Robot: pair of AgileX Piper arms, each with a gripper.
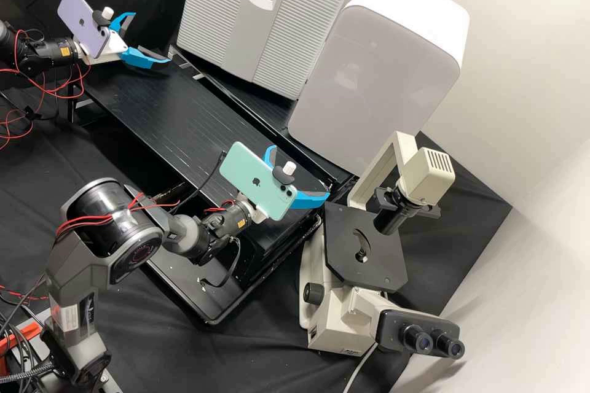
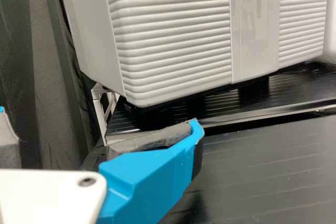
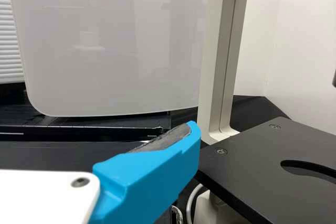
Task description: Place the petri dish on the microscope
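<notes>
While left tool point(image 1: 151, 37) and right tool point(image 1: 301, 171) gape apart, black microscope stage point(image 1: 381, 265) lies flat, smooth, perhaps metal

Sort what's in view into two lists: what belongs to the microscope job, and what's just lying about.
Part of the job:
- microscope, with its black stage
- left end effector, open
- right end effector, open

Just there, it seems:
- ribbed unit
- glossy-fronted white box
- lilac phone and mint phone, mounted on the arms
</notes>
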